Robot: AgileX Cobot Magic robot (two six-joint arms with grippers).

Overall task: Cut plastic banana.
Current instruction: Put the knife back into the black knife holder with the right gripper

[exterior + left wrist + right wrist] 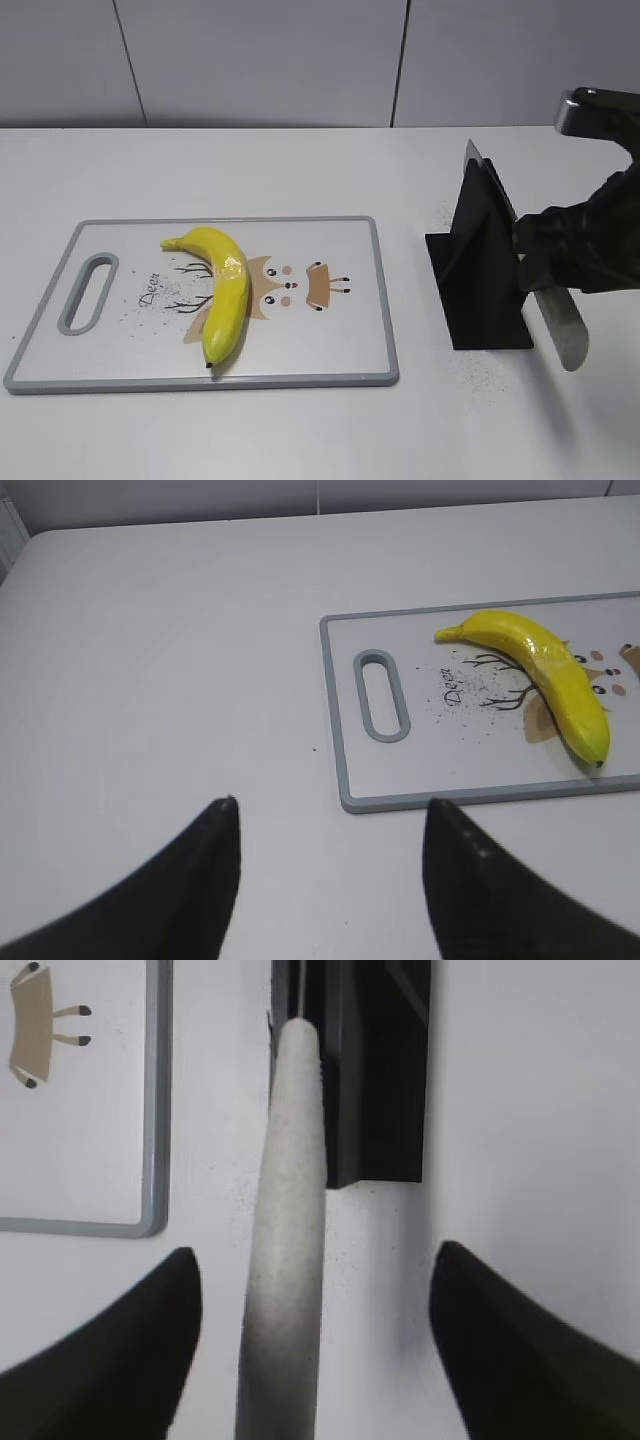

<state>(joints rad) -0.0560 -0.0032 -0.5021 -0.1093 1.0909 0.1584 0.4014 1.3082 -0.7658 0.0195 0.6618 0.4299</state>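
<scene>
The plastic banana (225, 285) is glossy yellow and lies whole on the white cutting board (340, 335), near its middle, dark tip toward the front. It also shows in the left wrist view (555, 670). A knife with a grey handle (562, 325) sits with its blade (488, 185) in a black holder (480, 300) right of the board. My right gripper (315, 1260) is open, its fingers either side of the handle (290, 1210) without touching it. My left gripper (330, 802) is open and empty above bare table, left of the board's front corner.
The cutting board (430, 770) has a grey rim and a handle slot (383, 695) at its left end. Its right edge (155, 1110) lies close to the black holder (375, 1080). A grey wall stands behind the table.
</scene>
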